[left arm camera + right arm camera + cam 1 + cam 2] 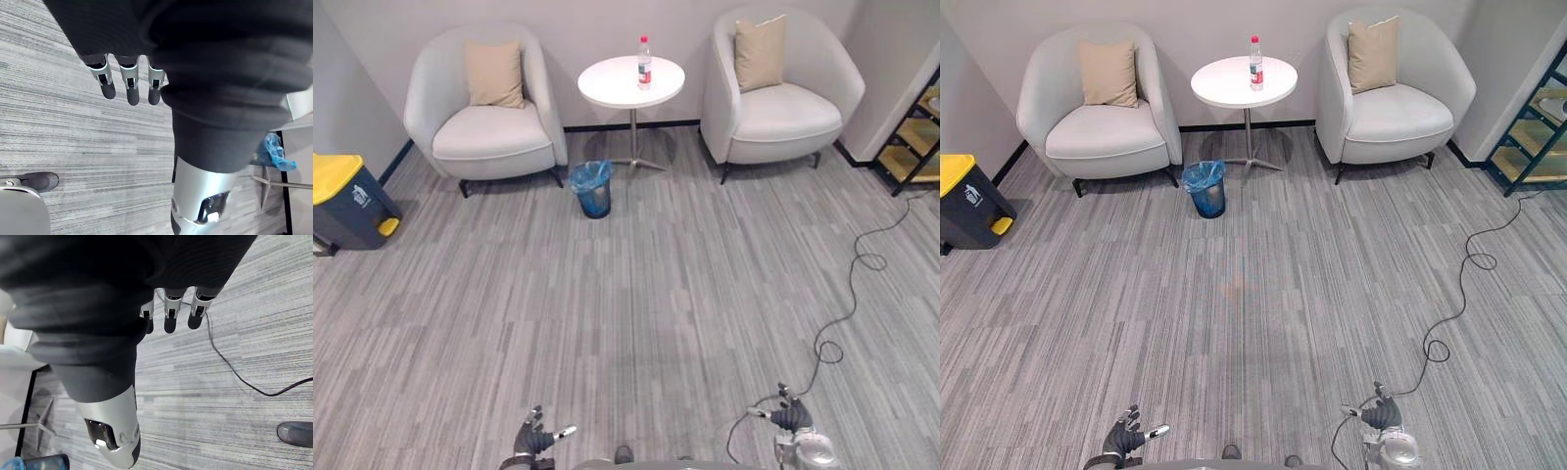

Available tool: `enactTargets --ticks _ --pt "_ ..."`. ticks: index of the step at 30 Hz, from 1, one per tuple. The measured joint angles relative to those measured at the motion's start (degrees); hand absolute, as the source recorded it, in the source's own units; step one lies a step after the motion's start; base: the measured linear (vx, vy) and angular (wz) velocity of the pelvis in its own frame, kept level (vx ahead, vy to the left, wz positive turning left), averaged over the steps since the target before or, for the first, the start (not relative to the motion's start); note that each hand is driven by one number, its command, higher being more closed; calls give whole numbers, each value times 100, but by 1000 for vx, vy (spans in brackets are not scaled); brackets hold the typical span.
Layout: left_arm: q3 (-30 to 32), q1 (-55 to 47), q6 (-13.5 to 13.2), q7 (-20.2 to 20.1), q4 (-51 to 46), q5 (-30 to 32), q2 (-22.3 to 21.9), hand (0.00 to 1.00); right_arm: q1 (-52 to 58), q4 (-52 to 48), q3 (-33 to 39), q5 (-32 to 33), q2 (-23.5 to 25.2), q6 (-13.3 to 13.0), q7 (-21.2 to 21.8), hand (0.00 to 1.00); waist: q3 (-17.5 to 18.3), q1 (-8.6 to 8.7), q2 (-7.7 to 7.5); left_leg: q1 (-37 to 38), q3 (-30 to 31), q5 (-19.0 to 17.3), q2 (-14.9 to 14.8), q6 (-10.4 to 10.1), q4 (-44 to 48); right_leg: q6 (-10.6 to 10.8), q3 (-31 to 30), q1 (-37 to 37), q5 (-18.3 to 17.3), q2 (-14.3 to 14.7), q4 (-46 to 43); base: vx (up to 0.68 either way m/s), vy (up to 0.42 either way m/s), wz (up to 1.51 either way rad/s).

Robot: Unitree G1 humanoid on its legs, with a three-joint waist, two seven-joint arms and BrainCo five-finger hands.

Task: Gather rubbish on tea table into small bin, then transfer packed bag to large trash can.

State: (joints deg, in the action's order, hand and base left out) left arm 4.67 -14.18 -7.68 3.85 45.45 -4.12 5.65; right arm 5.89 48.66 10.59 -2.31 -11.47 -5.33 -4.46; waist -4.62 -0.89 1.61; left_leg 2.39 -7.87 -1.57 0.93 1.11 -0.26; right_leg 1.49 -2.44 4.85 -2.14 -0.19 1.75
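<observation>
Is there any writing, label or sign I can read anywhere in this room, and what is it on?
No text here can be read.
Bottle on the round table: it has a label, print too small to read.
Yellow-lidded trash can: white sign on its dark side, too small to make out.

Sitting corner across grey carpet (pixel 1263 313).
A bottle (pixel 1255 63) stands on the round white table (pixel 1229 86) between two armchairs (pixel 1102 132); the blue-lined bin (pixel 1205 191) sits seemingly just beside its base; a yellow-lidded trash can (pixel 971 208) far left.

office lounge: armchairs (pixel 489 127) (cushioned) flank round table (pixel 607 86)
</observation>
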Motion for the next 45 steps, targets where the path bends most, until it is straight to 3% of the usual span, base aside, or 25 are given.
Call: enactTargets --ticks 3,7,9,11,14,15,18,19,21,22,23,24,27,30,32,33,34,35,37,38,39,40,42,44,45 --pt "2 -68 0 1 -290 -42 -3 0 -102 -1 28 5 0 67 -69 0 -57 -20 -24 -248 -19 -396 -40 -5 560 11 15 -208 -353 -11 -435 -48 11 -9" --pt "-4 -56 7 10 -558 -86 73 0 -213 -1 13 21 39 101 -85 0 -231 -48 -140 -624 -77 -1223 54 102 1641 490 361 -1146 -1317 -389 -2665 23 56 -15" --pt "-16 26 22 24 -567 -93 168 0 -281 -1 -30 67 111 154 -85 0 -431 -45 -194 -549 -73 -1372 40 176 1764 489 687 -1638 -1370 -557 -3712 122 12 0" --pt "-14 18 64 54 -691 -99 263 0 -362 8 -94 76 155 173 -88 0 -552 -21 -171 -393 -74 -1512 -92 139 1773 479 1269 -1962 -1476 -757 -3785 229 -35 -4" --pt "-11 80 65 131 -788 -199 311 0 -576 28 -220 191 148 173 -107 0 -698 -21 -91 -199 3 -1712 -522 -91 1777 457 1853 -2335 -1162 -744 -2744 368 -107 -2" --pt "-10 189 70 138 -788 -208 370 0 -675 29 -219 216 149 173 -154 0 -790 -36 -167 40 50 -1791 -665 -259 1663 478 1900 -2444 -632 -702 -1934 558 -196 13" --pt "-20 407 73 142 -786 -202 392 0 -658 19 -200 228 91 173 -217 0 -810 45 -259 479 356 -1983 -916 -598 1337 419 1818 -2616 409 -753 -1665 585 -272 57" --pt "-49 488 59 145 -793 -201 355 0 -644 4 -206 228 62 174 -224 0 -754 89 -220 561 487 -1979 -1110 -715 1282 145 1827 -2652 429 -614 -2003 666 -338 69" --pt "-68 543 64 136 -888 -176 331 0 -725 -52 -213 227 96 147 -240 0 -763 21 -107 205 798 -1695 -1425 -1063 2086 -224 2059 -2788 -265 -439 -2734 595 -321 22" --pt "-59 539 65 138 -898 -172 325 0 -731 -66 -215 227 106 141 -241 0 -776 3 -86 -20 848 -1520 -1495 -1039 2603 -290 2118 -2688 -417 -372 -2748 799 -461 17" --pt "-28 503 86 132 -896 -170 302 0 -718 -62 -246 230 115 145 -243 0 -829 -15 -8 -575 938 -885 -1696 -851 3940 -371 2188 -2206 -616 -153 -2458 676 -374 12" --pt "24 400 86 120 -923 -170 283 0 -722 -61 -284 239 131 144 -251 0 -884 -84 53 -1039 946 -773 -1835 -682 5274 -412 2184 -1549 -643 137 -1933 799 -416 4" --pt "100 361 99 113 -1038 -171 279 0 -790 -68 -405 385 138 119 -307 0 -1046 -350 -200 -2013 738 -1289 -1365 -486 6262 -453 1950 -214 -656 292 -1000 655 -269 -19" --pt "106 305 97 111 -1291 -171 228 0 -994 -76 -444 457 52 54 -308 0 -1083 -534 -238 -2896 518 -1379 -863 -417 5234 -467 1712 242 -683 287 -610 544 -91 -47" --pt "206 299 99 109 -1336 -172 187 0 -1152 -78 -467 456 27 11 -305 0 -1138 -742 -267 -3264 390 -1097 -418 -497 3392 -311 1464 612 -979 157 -454 600 42 -70" --pt "288 262 97 118 -1340 -173 127 0 -1138 -76 -464 452 21 8 -310 0 -1126 -808 -206 -3190 385 -630 -348 -462 2329 -249 1345 829 -1089 227 -362 665 118 -81" --pt "317 171 92 118 -1332 -172 140 0 -1103 -56 -479 452 49 16 -308 0 -1089 -948 -87 -3118 471 410 -383 -225 1853 -205 1099 1133 -1294 340 -307 702 156 -62" --pt "430 203 94 126 -1334 -171 186 0 -1099 -59 -489 447 238 22 -306 0 -1057 -942 -396 -3207 411 393 -221 178 2192 -227 1011 1207 -1391 122 -386 702 164 -35" --pt "483 239 97 131 -1352 -169 158 0 -1107 -70 -475 439 301 9 -309 0 -1028 -966 -558 -3205 266 -161 -172 340 2644 -197 819 859 -1381 -97 -1423 776 185 -16" --pt "424 156 99 129 -1340 -169 141 0 -1107 -58 -478 433 365 8 -306 0 -1033 -975 -566 -2965 233 -540 -162 432 2903 171 723 524 -1157 -204 -2563 882 238 -25" --pt "408 105 114 133 -1319 -171 179 0 -1086 -41 -483 402 458 8 -305 0 -1037 -917 -560 -2592 280 -911 -117 493 3055 787 607 126 -696 -307 -3983 619 185 -6" --pt "369 125 123 137 -1317 -176 222 0 -1056 -40 -483 394 484 8 -304 0 -1038 -907 -561 -2403 313 -1031 -77 507 3072 851 586 -115 -681 -341 -4612 487 144 17" --pt "327 181 93 147 -1355 -184 285 0 -956 -44 -502 385 514 15 -299 0 -1046 -825 -509 -1587 443 -1371 -16 588 2876 487 912 -848 -988 -476 -5866 479 101 40" --pt "342 175 85 151 -1350 -191 307 0 -900 -60 -541 380 539 9 -299 0 -998 -672 -424 -998 692 -1508 -26 607 2524 168 1438 -1426 -1236 -514 -5433 656 62 68" --pt "382 184 81 151 -1341 -190 312 0 -857 -58 -640 381 539 7 -293 0 -988 -605 -425 -683 880 -1570 -32 571 2296 172 1669 -1787 -1345 -492 -4682 705 12 80"
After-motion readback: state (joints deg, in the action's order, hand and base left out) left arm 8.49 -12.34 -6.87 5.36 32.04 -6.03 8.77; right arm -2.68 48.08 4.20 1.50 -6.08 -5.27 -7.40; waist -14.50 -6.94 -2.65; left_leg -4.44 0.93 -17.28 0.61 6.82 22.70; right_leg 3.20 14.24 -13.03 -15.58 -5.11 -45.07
